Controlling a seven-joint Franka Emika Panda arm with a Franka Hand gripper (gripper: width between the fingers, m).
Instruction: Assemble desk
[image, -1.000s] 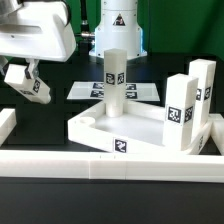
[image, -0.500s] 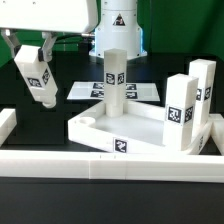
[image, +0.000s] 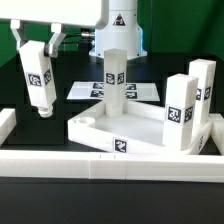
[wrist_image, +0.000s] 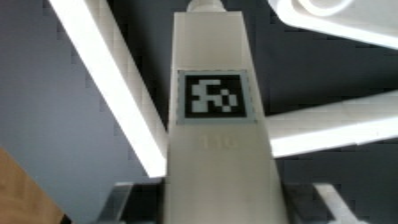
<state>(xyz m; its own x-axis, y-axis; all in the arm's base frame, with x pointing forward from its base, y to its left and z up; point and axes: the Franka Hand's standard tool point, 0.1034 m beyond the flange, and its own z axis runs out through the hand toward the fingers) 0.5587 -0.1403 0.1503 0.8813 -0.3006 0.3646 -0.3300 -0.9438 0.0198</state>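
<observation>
- A robot gripper (image: 38, 52) at the exterior view's far left holds one white block leg (image: 38, 80) nearly upright in the air, its fingers closed on the leg's upper end.
- The white tabletop (image: 120, 132) lies rim up in the middle of the black table, to the right of the held leg.
- Three more legs stand on it: one (image: 117, 85) at its far edge and two (image: 181, 113) (image: 201, 90) at its right.
- Four legs in all, one tabletop.
- The legs look stiff, light and smooth, so probably slippery; gripping the flat sides near one end seems best.
- The marker board (image: 145, 91) lies behind.
</observation>
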